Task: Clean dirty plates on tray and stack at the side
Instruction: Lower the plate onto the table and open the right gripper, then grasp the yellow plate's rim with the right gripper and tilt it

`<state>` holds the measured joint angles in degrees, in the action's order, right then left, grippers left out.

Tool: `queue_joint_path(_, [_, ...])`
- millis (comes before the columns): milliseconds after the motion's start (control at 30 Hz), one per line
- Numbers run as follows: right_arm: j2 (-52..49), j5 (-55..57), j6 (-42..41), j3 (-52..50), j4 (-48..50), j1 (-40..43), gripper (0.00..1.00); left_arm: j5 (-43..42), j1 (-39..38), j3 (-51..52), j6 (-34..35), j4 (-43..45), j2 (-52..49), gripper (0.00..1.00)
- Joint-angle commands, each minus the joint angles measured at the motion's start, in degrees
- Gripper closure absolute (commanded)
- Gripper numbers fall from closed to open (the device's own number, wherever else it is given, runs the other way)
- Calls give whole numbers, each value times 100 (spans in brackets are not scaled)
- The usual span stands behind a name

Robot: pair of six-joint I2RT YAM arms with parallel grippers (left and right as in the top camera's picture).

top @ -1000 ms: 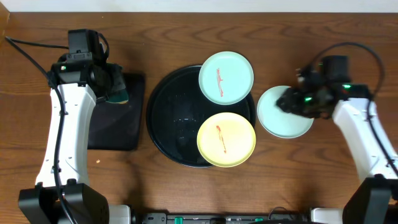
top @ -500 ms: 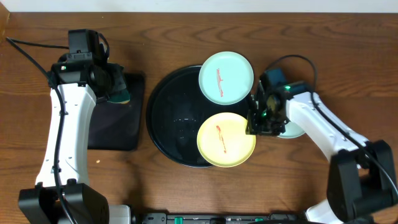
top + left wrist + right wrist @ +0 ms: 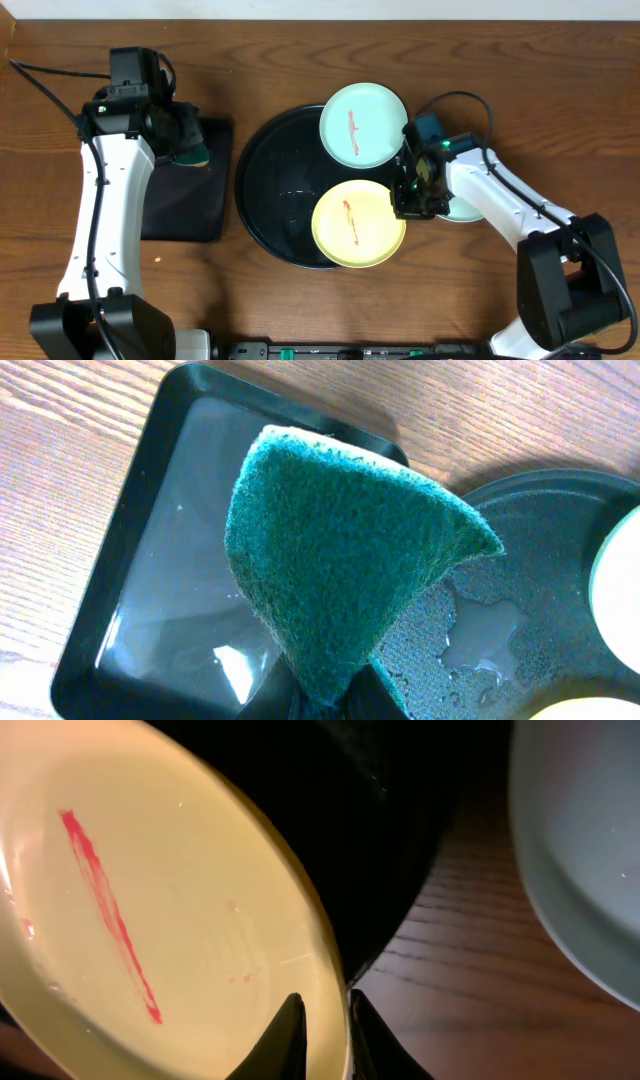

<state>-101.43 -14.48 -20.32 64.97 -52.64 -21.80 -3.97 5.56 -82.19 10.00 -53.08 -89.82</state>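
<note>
Brown wooden table (image 3: 300, 50), grain running left to right. On its left part, a small rectangular black tray (image 3: 185, 200) with a raised rim; lies flat, floor glossy and wet-looking. Over its far edge, a folded green sponge (image 3: 340, 550): coarse face outward, pale yellow layer along one edge.

The left arm (image 3: 100, 220) rises from the near left edge toward the far side, wrist turned right, and the left gripper (image 3: 328, 698) is clamped on a green sponge (image 3: 340, 550). The right arm (image 3: 510, 200) reaches leftward toward the centre, the right gripper (image 3: 408, 198) angled down, its fingers (image 3: 288, 1025) pinching the yellow plate (image 3: 180, 920) at its rim.
</note>
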Motion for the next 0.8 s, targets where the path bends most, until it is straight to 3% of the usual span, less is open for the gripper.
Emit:
queue_joint_path(0, [-92,280,-195,-114,39,-197,86,-11,9,50,-118,4,-44,93])
queue_joint_path(167, [-122,284,-221,-114,168,-315,99,-11,9,50,-118,7,-44,93])
queue_joint_path(333, [-122,66,-223,-101,573,-514,99,-11,9,50,-118,7,-44,93])
queue_joint_path(767, [-313,542,-1327,-46,2505,-1093,99,-15,9,142,-114,4,-210,93])
